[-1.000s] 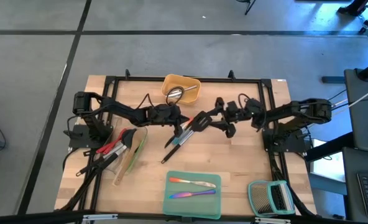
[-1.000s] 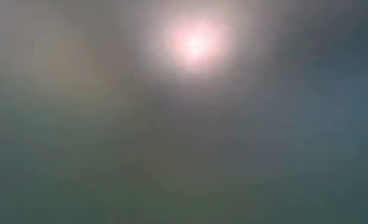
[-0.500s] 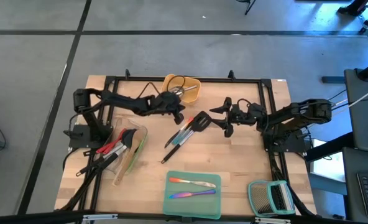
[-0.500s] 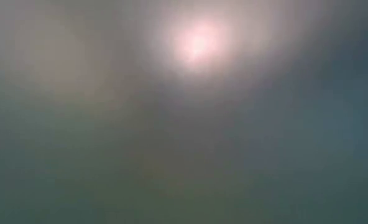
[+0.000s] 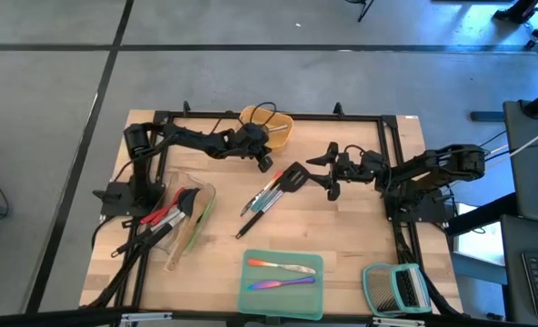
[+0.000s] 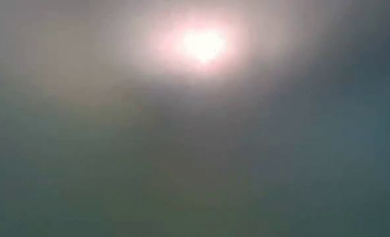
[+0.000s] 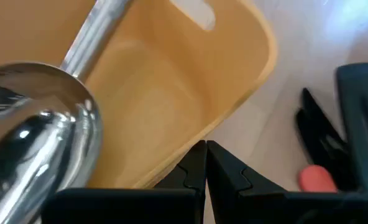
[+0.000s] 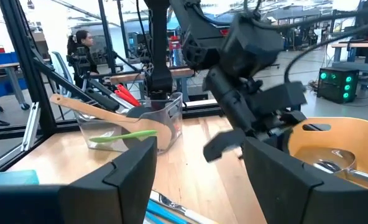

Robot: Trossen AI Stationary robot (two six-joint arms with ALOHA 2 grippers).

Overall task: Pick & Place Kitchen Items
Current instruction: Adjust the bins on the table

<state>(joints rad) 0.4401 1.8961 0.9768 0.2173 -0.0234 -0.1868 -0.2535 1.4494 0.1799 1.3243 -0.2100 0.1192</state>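
Observation:
A bundle of utensils (image 5: pixel 267 195) lies mid-table: a black slotted turner (image 5: pixel 293 175) with red, blue and black handles. My left gripper (image 5: pixel 264 160) is shut and empty beside the near wall of the yellow tray (image 5: pixel 283 134), which holds a steel scoop (image 7: pixel 41 134). The left wrist view shows its fingertips (image 7: pixel 206 163) closed together by that tray (image 7: pixel 171 106). My right gripper (image 5: pixel 324 175) is part open and empty, just right of the turner's head. Its own view (image 8: pixel 199 180) shows the left arm (image 8: pixel 246 81) ahead. The low view is blurred out.
A clear tray (image 5: pixel 185 216) at the left holds red and green tools and a wooden spoon (image 8: pixel 103 112). A teal tray (image 5: pixel 283 292) near the front edge holds iridescent cutlery. A green-framed slatted rack (image 5: pixel 396 289) sits at the front right. A person (image 8: pixel 81 46) stands beyond the table.
My left gripper has gone from over the utensil bundle toward the table's far edge, to the yellow tray. My right gripper has drawn back from the turner's head toward the table's right edge. The bundle lies where it was.

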